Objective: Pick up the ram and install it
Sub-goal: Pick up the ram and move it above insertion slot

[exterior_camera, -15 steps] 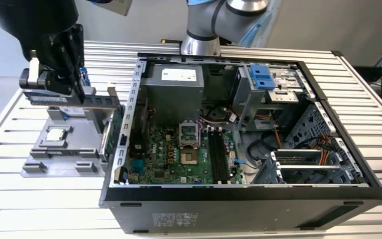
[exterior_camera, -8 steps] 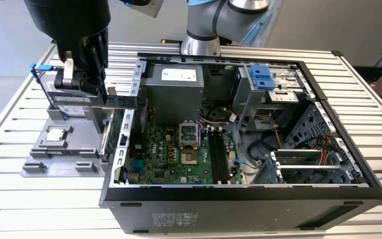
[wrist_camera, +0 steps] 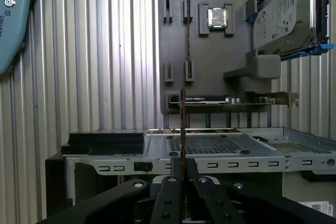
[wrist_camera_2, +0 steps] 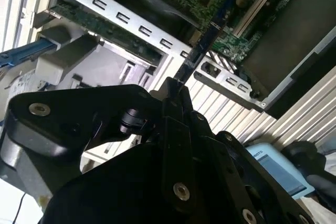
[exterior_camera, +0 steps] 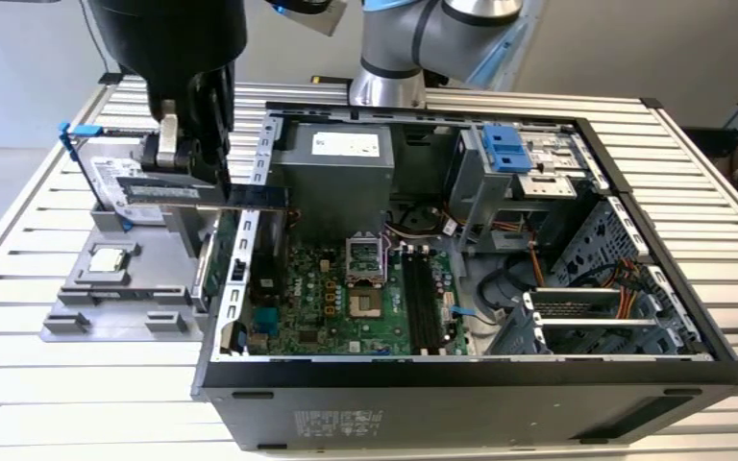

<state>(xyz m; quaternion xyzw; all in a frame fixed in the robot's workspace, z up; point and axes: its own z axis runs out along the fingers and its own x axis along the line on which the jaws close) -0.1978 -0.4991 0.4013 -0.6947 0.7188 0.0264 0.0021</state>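
The ram is a thin dark stick, lying level above the left wall of the open computer case. My gripper is shut on it from above. The first wrist view shows the ram edge-on, rising from between the closed fingers. In the second wrist view the ram reaches out from the gripper toward the motherboard. The motherboard's black slots lie inside the case, toward the exterior view's right of the gripper.
A grey parts holder left of the case carries a processor chip, a silver hard drive in a blue frame and a green expansion card. The arm's base stands behind the case. A light blue pendant lies on the slatted table.
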